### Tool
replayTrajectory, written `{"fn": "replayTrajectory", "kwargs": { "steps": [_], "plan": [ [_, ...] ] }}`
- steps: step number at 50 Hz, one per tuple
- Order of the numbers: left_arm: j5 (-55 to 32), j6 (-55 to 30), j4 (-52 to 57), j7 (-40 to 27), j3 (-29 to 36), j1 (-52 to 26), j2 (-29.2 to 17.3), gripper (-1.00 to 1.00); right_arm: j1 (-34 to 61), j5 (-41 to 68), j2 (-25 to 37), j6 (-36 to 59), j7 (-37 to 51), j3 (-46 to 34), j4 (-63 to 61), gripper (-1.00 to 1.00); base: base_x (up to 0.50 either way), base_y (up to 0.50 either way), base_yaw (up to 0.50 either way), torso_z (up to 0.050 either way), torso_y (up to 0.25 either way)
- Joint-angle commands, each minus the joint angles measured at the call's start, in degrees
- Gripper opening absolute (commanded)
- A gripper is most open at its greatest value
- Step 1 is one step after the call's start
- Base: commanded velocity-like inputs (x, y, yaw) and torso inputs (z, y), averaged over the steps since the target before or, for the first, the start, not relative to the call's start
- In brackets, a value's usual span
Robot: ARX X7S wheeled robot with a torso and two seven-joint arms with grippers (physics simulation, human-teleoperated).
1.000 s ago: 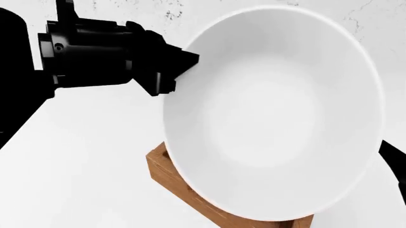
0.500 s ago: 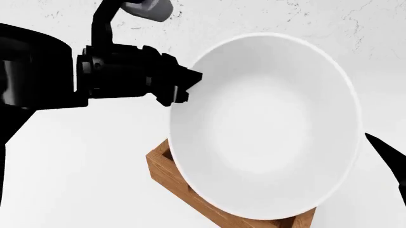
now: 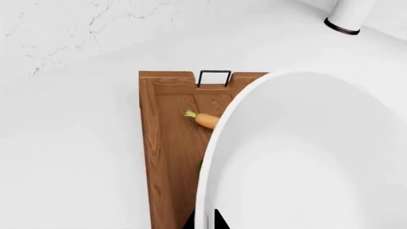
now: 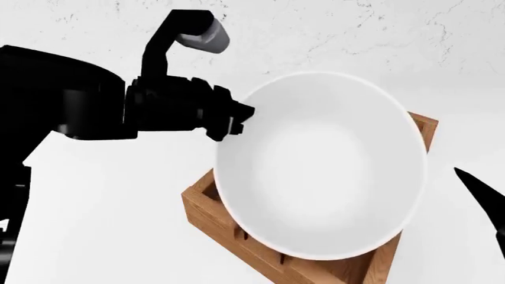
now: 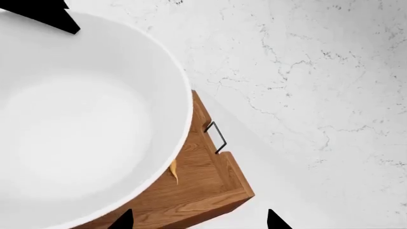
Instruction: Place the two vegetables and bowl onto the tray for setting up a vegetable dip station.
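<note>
My left gripper (image 4: 241, 120) is shut on the rim of the big white bowl (image 4: 320, 165) and holds it tilted over the wooden tray (image 4: 211, 218). In the left wrist view its jaws straddle the bowl's rim (image 3: 205, 210). The pale-orange carrot (image 3: 205, 119) lies in the tray (image 3: 170, 157) near the wire handle (image 3: 214, 78). A green sliver (image 3: 199, 166) at the bowl's edge is the cucumber, otherwise hidden under the bowl. My right gripper (image 5: 198, 220) is open and empty beside the tray's end (image 5: 210, 191); the bowl (image 5: 76, 119) and the carrot's tip (image 5: 173, 171) show there.
The tray lies on a white marble counter (image 4: 103, 195). A white cylinder with a dark band (image 3: 346, 16) stands beyond the tray's far end. One right fingertip (image 4: 483, 198) shows at the head view's right edge.
My left arm has carried the bowl down and away from the head camera, towards the tray. More of the tray now shows round the bowl.
</note>
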Motion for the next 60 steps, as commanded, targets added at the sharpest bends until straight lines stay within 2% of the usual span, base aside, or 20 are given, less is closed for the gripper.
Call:
{"fn": "replayTrajectory", "kwargs": {
  "steps": [1,19,20,34,41,42,43,55,60],
  "plan": [
    [5.9,2.7,-3.2,5.1,3.8,0.9,1.0,-1.0,0.0,0.7,0.0,0.8,0.3,0.9,0.2,1.0,0.0,0.0,0.0,0.0,0.0],
    [10.3,5.1,-4.3,9.2,8.0,1.8,1.6,-1.0,-1.0,0.7,0.0,0.6,0.6,1.3,0.1,1.0,0.0,0.0,0.0,0.0,0.0],
    [10.6,5.2,-4.3,9.2,8.2,1.7,1.6,1.0,-1.1,0.6,0.0,0.5,0.6,1.3,0.1,1.0,0.0,0.0,0.0,0.0,0.0],
    [9.5,5.0,-3.1,7.0,7.1,0.3,0.5,1.0,-1.5,1.3,0.0,0.6,1.1,2.0,0.0,1.0,0.0,0.0,0.0,0.0,0.0],
    [6.4,3.2,-1.2,4.1,4.4,-2.1,-1.7,1.0,-1.8,1.1,0.0,0.7,0.8,2.4,0.1,1.0,0.0,0.0,0.0,0.0,0.0],
    [-2.1,0.7,7.4,-4.5,-2.9,-4.3,-9.0,1.0,-1.4,0.7,0.0,0.5,0.3,2.8,0.4,1.0,0.0,0.0,0.0,0.0,0.0],
    [-10.7,0.6,9.7,-7.8,-3.8,-4.3,-9.8,1.0,-1.3,0.8,0.0,0.5,0.4,3.0,0.4,1.0,0.0,0.0,0.0,0.0,0.0],
    [-19.0,0.7,17.5,-13.2,-8.1,-4.4,-17.8,1.0,-1.0,2.0,0.0,1.3,1.0,4.3,1.0,1.0,0.0,0.0,0.0,0.0,0.0],
    [-22.1,0.9,22.8,-14.4,-11.0,-3.4,-22.9,1.0,-0.3,3.0,0.0,2.4,1.3,5.5,1.5,1.0,0.0,0.0,0.0,0.0,0.0]
  ]
}}
